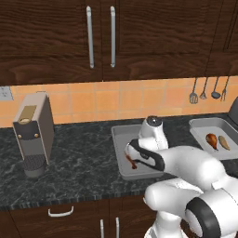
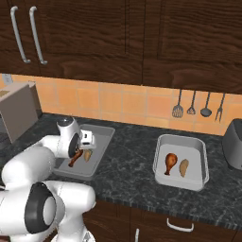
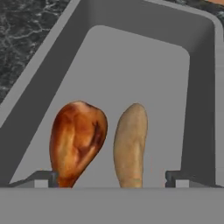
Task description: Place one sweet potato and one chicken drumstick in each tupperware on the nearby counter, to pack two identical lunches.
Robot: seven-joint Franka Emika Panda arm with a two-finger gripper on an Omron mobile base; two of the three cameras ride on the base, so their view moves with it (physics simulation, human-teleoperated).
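Note:
Two grey tupperwares sit on the black marbled counter (image 1: 83, 158). In the left tupperware (image 2: 101, 151) a brown chicken drumstick (image 3: 76, 140) and a tan sweet potato (image 3: 130, 146) lie side by side. My gripper (image 3: 111, 179) hangs just above them, open, its fingertips (image 3: 41, 179) spread wide with nothing held. In the right base view the gripper (image 2: 80, 150) is over that same container. The right tupperware (image 2: 182, 139) holds another drumstick (image 2: 170, 162) and another sweet potato (image 2: 184, 166).
A grey coffee machine (image 1: 32, 132) stands at the counter's left. A dark toaster (image 2: 234, 142) sits beyond the right tupperware. Utensils (image 1: 209, 90) hang on the orange tiled wall, under dark wooden cabinets (image 1: 100, 32).

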